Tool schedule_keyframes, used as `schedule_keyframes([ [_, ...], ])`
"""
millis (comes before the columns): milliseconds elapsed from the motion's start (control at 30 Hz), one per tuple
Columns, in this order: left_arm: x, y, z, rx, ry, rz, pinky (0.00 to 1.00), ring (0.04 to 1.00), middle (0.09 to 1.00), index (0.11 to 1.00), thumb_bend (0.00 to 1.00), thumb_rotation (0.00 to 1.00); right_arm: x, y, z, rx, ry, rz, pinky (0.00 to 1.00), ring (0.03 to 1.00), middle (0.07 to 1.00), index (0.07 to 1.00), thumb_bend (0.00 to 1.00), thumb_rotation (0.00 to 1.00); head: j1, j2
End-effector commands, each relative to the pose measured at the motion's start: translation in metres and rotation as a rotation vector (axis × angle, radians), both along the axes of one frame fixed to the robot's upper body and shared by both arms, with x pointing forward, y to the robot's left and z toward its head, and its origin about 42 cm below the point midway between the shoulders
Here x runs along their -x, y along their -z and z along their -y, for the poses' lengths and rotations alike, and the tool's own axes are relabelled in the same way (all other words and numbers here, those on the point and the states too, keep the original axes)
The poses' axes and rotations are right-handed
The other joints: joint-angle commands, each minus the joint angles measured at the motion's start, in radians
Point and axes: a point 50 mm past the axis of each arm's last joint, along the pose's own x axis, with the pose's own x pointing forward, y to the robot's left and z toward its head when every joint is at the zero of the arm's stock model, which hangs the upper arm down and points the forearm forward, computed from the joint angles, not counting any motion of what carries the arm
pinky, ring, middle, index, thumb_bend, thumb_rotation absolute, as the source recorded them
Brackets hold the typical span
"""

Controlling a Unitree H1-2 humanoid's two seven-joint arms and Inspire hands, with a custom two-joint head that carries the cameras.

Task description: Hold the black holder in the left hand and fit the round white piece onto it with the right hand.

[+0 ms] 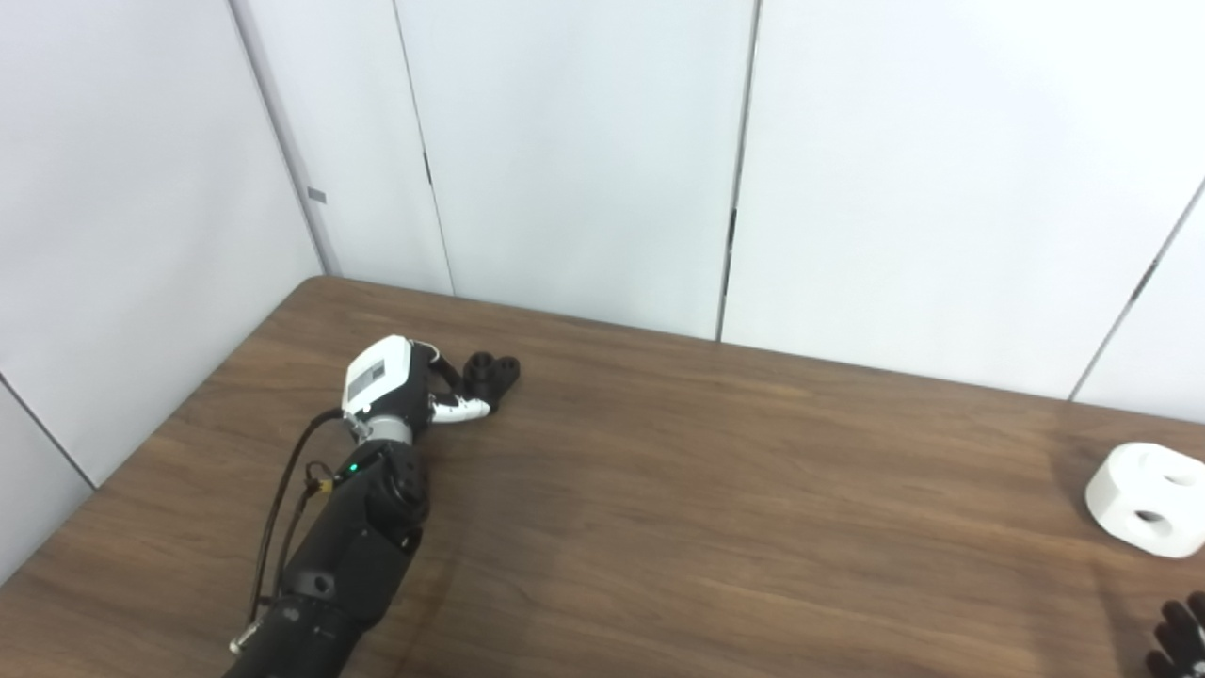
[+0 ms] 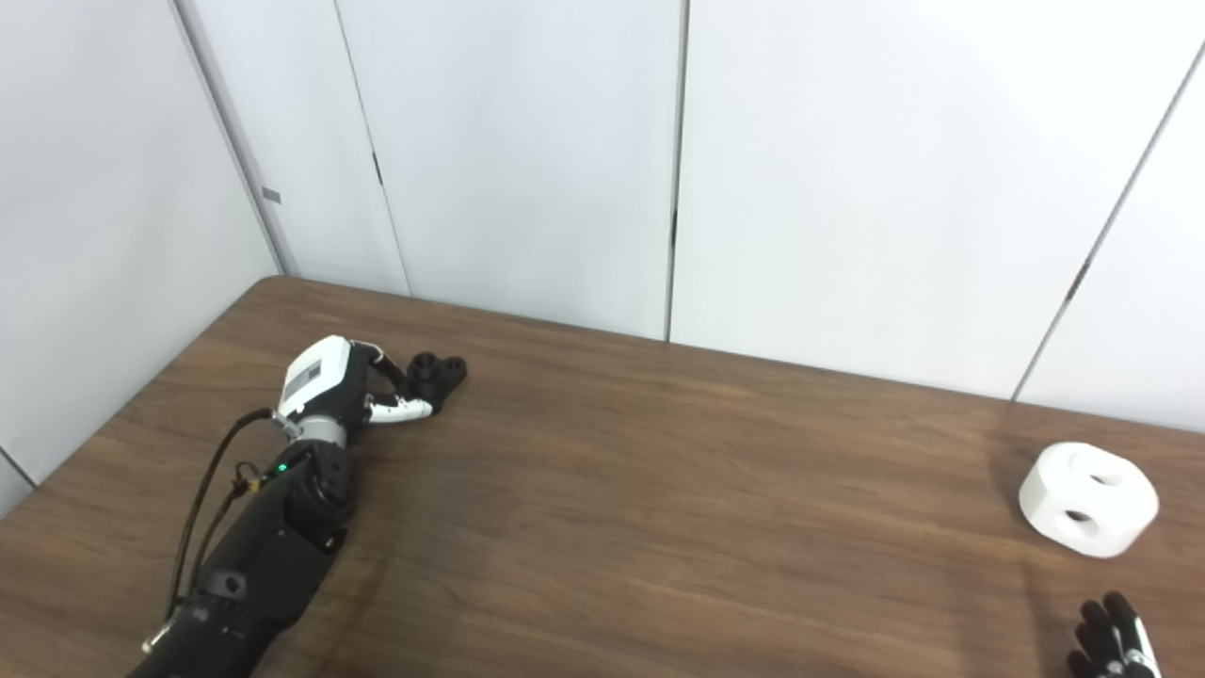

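Table (image 1: pixel 659 527): one, dark wood grain, set against white wall panels (image 1: pixel 584 160).

Holder (image 1: pixel 491 373): one, black, with two round sockets showing on top. It stands on the table's far left part, touching the fingers of the left hand.

White piece (image 2: pixel 1089 498): one, round, with two holes visible in its top face. It lies on the table at the far right, well apart from the holder and free of either hand.

Left hand (image 1: pixel 414 384): one, white-backed, on a black arm (image 1: pixel 348 546) with a green light at the wrist. Its fingers (image 1: pixel 461 410) curl around the near side of the holder; whether the grip has closed firmly cannot be told.

Right hand (image 2: pixel 1111 645): one, only black fingertips show at the lower right corner, spread slightly, holding nothing, near the white piece but not touching it.
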Motion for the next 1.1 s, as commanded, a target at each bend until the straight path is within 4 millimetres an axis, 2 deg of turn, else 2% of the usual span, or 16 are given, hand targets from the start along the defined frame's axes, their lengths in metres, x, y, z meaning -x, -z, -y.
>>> schedule_keyframes([
  [0, -0.005, -0.013, -0.005, -0.023, 0.017, 0.055, 0.83, 0.861, 0.761, 0.480, 0.52, 0.05, 0.005, -0.001, -0.002, -0.005, -0.006, -0.009, 1.00, 1.000, 0.981, 1.000, 0.47, 0.90, 0.001, 0.002],
  [300, -0.003, -0.007, -0.007, -0.031, 0.010, 0.037, 0.82, 0.861, 0.770, 0.481, 0.52, 0.04, 0.005, -0.002, -0.002, 0.003, -0.010, -0.009, 1.00, 1.000, 0.975, 1.000, 0.48, 0.91, -0.005, 0.006],
  [500, 0.001, -0.009, -0.005, -0.004, 0.024, 0.030, 0.77, 0.833, 0.756, 0.482, 0.52, 0.04, 0.005, -0.002, -0.003, -0.003, -0.016, -0.007, 1.00, 1.000, 0.975, 0.999, 0.50, 0.90, -0.017, 0.015],
  [633, 0.009, -0.009, 0.001, 0.071, 0.053, 0.003, 0.67, 0.817, 0.773, 0.484, 0.52, 0.04, 0.006, -0.003, -0.004, -0.007, -0.016, -0.005, 1.00, 0.993, 0.975, 0.998, 0.50, 0.88, -0.027, 0.022],
  [900, 0.032, -0.005, 0.017, 0.181, 0.142, -0.063, 0.73, 0.839, 0.795, 0.486, 0.52, 0.05, 0.007, -0.005, -0.007, -0.004, -0.021, -0.009, 1.00, 0.984, 0.952, 0.978, 0.52, 0.86, -0.047, 0.034],
  [1067, 0.053, 0.000, 0.031, 0.241, 0.234, -0.095, 0.80, 0.866, 0.806, 0.486, 0.52, 0.06, 0.007, -0.008, -0.011, 0.009, -0.021, -0.014, 1.00, 0.993, 0.953, 0.990, 0.52, 0.87, -0.058, 0.042],
])
